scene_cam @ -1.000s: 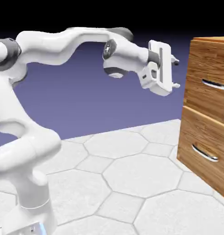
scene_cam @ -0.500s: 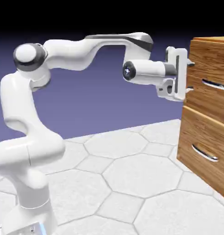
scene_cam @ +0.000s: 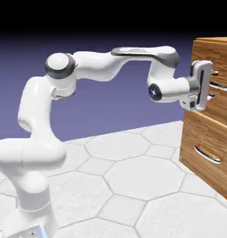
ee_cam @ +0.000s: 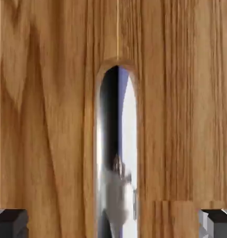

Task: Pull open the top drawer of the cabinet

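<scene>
Blue-violet backdrop, hex-tiled counter [scene_cam: 133, 176], cabinet [scene_cam: 212, 139] at its right edge.
Hand [scene_cam: 212, 85] is held spread wide at the top drawer [scene_cam: 222, 100], fingertips [ee_cam: 10, 223] set either side of the silver handle [ee_cam: 116, 153]; no contact can be seen.

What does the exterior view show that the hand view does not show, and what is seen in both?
Only the exterior view shows the white arm, the hexagon-tiled table, the cabinet's top edge and the lower drawer with its own handle. Only the hand view shows how the handle lies between the finger tips: it runs up the middle, with a wide gap to each tip, and its metal mirrors the hand. Both show the top drawer, its silver handle and the gripper, open around that handle.
</scene>
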Robot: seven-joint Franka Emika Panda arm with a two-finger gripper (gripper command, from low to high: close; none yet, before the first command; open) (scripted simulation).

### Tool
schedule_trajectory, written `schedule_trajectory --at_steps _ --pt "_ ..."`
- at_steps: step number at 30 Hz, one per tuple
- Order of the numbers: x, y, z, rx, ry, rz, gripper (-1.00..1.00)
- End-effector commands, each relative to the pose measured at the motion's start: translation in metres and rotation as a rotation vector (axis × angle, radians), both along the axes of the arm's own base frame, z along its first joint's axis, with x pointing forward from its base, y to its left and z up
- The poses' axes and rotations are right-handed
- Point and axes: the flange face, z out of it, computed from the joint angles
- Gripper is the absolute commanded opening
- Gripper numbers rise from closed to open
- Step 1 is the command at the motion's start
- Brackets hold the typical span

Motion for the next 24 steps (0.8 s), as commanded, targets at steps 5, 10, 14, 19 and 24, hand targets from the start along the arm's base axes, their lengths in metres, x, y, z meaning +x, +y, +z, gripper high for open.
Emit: schedule_trajectory --at_steps 5,10,14,19,24 --pt "-0.026 0.0 0.0 0.0 0.0 0.0 -1.0" --pt "-0.07 0.0 0.0 0.0 0.0 0.0 -1.0" --pt "-0.106 0.0 0.0 0.0 0.0 0.0 -1.0" --pt "-0.155 0.0 0.0 0.0 0.0 0.0 -1.0" --pt "-0.208 0.0 0.0 0.0 0.0 0.0 -1.0"
